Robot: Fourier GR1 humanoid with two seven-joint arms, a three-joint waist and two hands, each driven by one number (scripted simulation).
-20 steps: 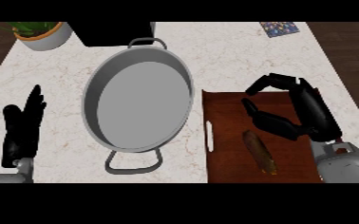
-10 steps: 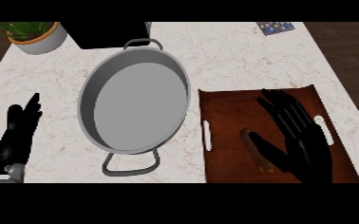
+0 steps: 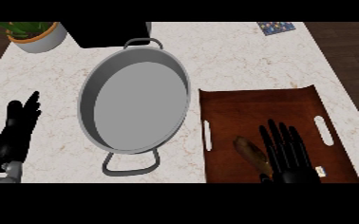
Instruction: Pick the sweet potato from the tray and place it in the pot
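Lower right, our right hand (image 3: 288, 155), fingers straight and empty, flanks the sweet potato (image 3: 250, 152) on the tray (image 3: 259, 96); pot (image 3: 136, 105) unfilled, pick not yet made; left hand (image 3: 18, 132) rests open.

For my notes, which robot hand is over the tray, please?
The right robot hand, open by the sweet potato; the left robot hand rests far left.

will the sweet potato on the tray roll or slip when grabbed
The sweet potato looks long and tapered, so a nudge would probably roll it sideways on the flat tray. It seems solid and stiff, unlikely to bend. Its uneven shape might pivot unless the right hand closes around its thick middle.
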